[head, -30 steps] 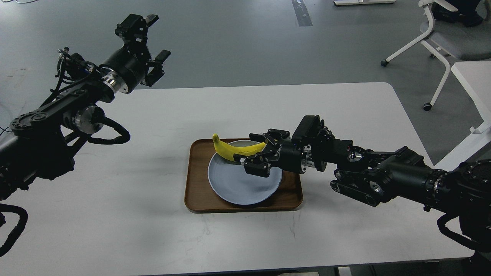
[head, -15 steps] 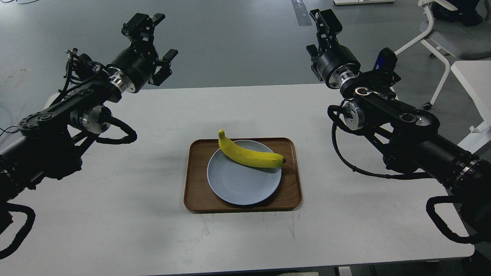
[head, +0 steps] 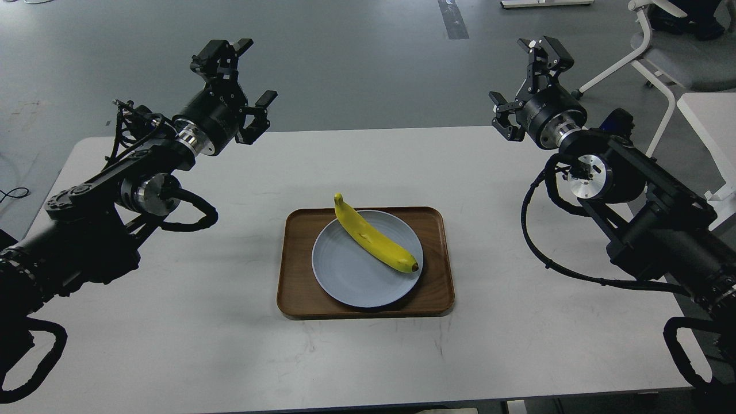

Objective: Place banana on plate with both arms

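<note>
Left claw (head: 240, 73) is up in the upper left of the frame, raised off the desk with its fingers spread wide and nothing between them. Right claw (head: 532, 80) mirrors it in the upper right, also raised, fingers spread apart and holding nothing. Both sit over the far edge of the desk, well apart from everything in the middle.

Behind each claw you get the black wrist barrel with a silver joint ring, then the left arm (head: 109, 195) running down toward the lower left edge and the right arm (head: 638, 201) running down toward the lower right, with black cables looping off both.

Down in the center of the frame, the banana (head: 375, 240) is lying on the pale blue-grey plate (head: 351, 282). It runs diagonally, greenish stem toward the upper left and poking just past the plate's rim, dark brown tip toward the lower right near the rim on that side. The plate sits inside a brown wooden tray (head: 296, 270) with rounded corners, and the tray rests flat on the white desk (head: 201, 322).

Past the desk it's grey floor, with a white office chair (head: 661, 52) in the upper right corner of the frame.
</note>
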